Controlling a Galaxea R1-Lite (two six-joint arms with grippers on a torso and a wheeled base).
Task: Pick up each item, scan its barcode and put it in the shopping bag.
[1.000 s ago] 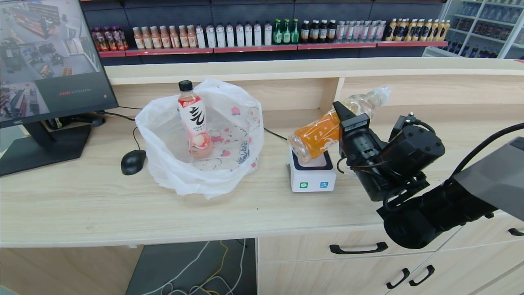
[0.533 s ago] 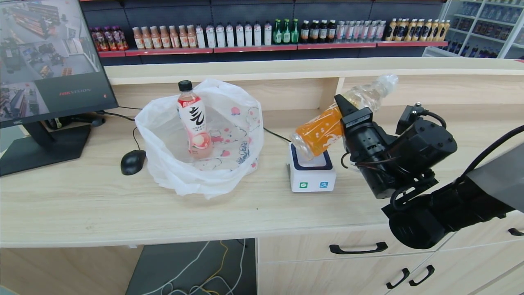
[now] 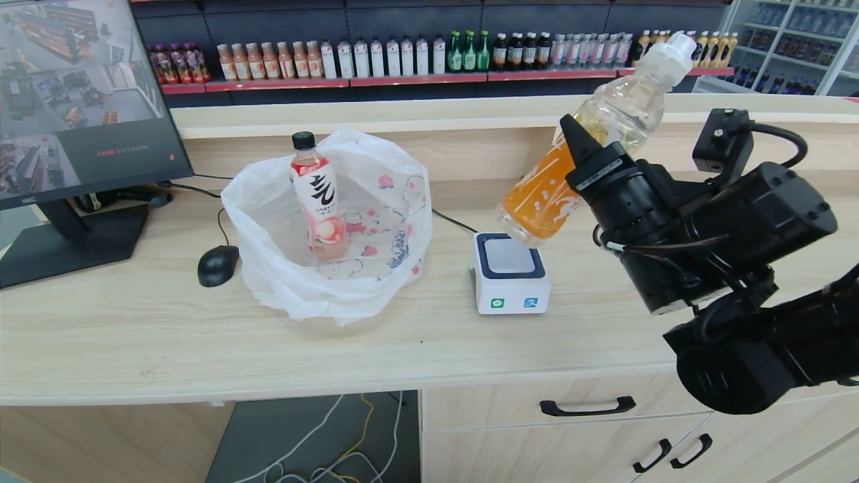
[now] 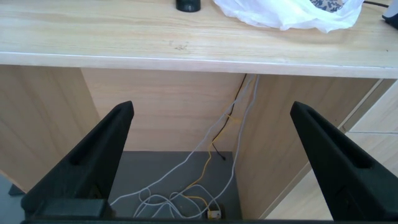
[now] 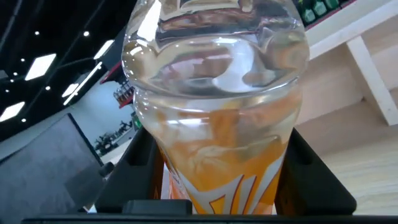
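Observation:
My right gripper (image 3: 574, 157) is shut on an orange-labelled clear bottle (image 3: 584, 147), held tilted in the air with its white cap up and to the right and its base just above the white barcode scanner (image 3: 510, 282). The same orange bottle (image 5: 217, 124) sits between the right fingers (image 5: 305, 168). A white shopping bag (image 3: 268, 201) stands open left of the scanner with a pink peach-drink bottle (image 3: 319, 198) upright inside. My left gripper (image 4: 211, 162) hangs open just in front of the counter's front edge, facing the floor cables, with the bag's lower edge (image 4: 292, 15) beyond it.
A black mouse (image 3: 218, 265) lies left of the bag, and a monitor (image 3: 74, 100) stands at the far left. A raised counter ledge (image 3: 402, 111) runs behind, with drink shelves beyond. Drawers with black handles (image 3: 587, 406) sit under the counter at right.
My right gripper has lifted the orange bottle up and to the right, off the scanner's face, and tilted it more upright. Bag, pink bottle and scanner have stayed put.

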